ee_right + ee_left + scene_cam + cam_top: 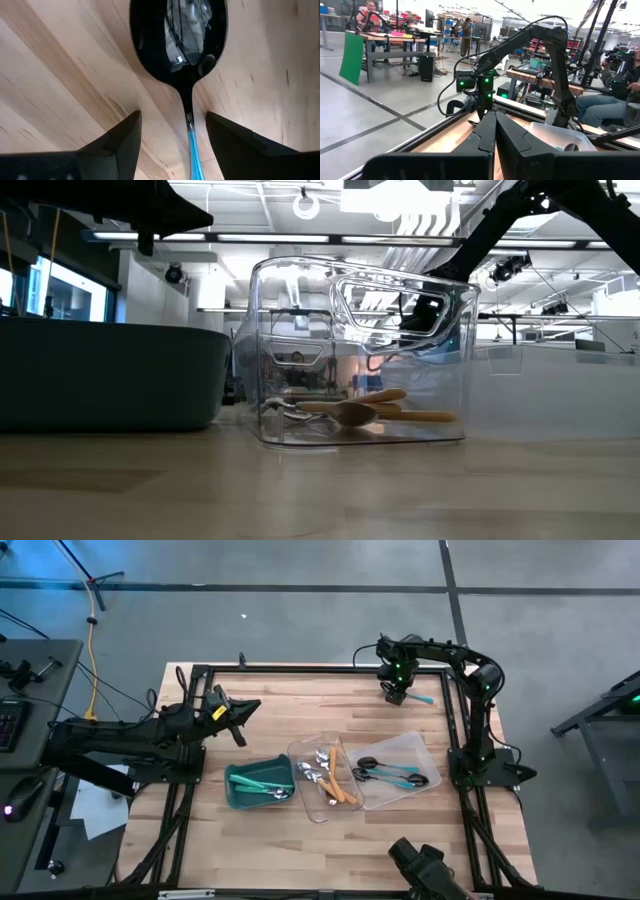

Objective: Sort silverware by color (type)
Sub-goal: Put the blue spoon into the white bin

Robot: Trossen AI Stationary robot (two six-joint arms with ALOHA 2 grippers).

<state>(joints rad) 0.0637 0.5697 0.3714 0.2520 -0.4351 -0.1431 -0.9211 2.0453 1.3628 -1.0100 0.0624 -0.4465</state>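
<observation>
My right arm is nearer, at the tabletop's (260,700) far edge. Its fingers (172,132) stand released, straddling the black-headed spoon (180,45); the teal handle runs back between them. My left fingers (495,135), clenched empty, wait well apart.

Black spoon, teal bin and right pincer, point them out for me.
Black spoon (180,40): right wrist view, on its bowl.
Teal bin (236,798): high view, on its rim.
Right pincer (172,132): right wrist view, between its fingertips.
</observation>
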